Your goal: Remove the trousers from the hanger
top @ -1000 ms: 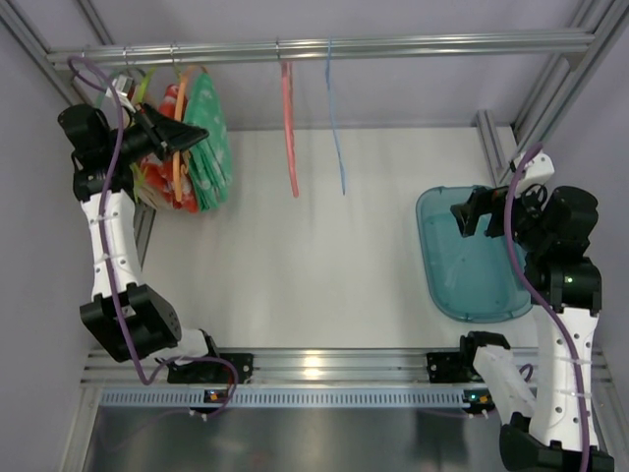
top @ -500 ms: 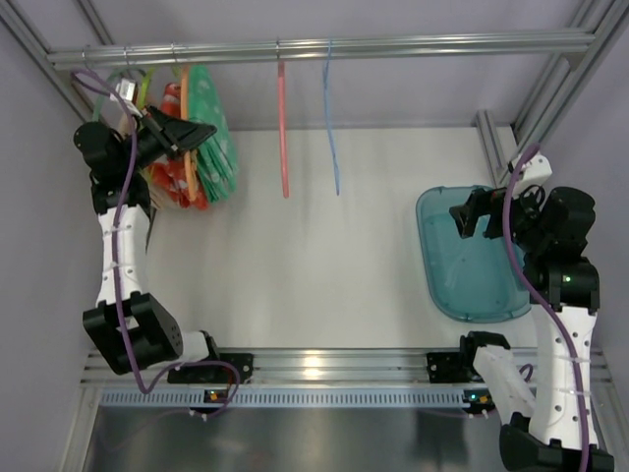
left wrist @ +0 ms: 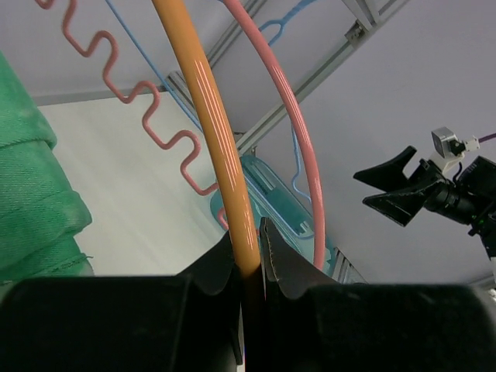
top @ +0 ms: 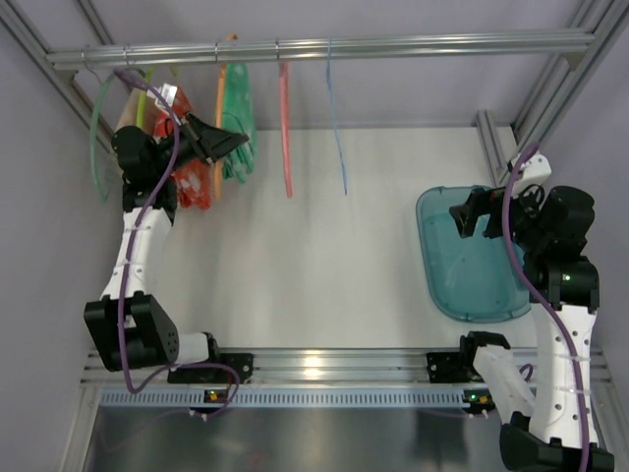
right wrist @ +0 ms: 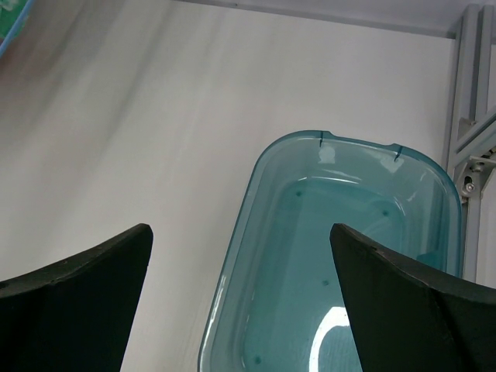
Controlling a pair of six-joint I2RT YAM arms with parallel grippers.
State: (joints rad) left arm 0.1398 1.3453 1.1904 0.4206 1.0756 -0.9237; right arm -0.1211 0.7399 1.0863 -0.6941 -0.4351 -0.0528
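Observation:
The green trousers with white print hang on the thin orange hanger from the rail at the back left. My left gripper is shut on the orange hanger, its jaws clamped on the bar just beside the cloth. In the left wrist view the green trousers fill the left edge. My right gripper is open and empty above the teal tray; in the right wrist view its fingers stand wide over the tray.
A pink-red hanger and a blue hanger hang empty on the rail to the right of the orange one. A red garment and a green hanger hang to the left. Frame posts stand at both sides.
My left gripper has slid the orange hanger with the green trousers to the right along the rail, away from the red garment and closer to the pink-red hanger. The right arm has not moved.

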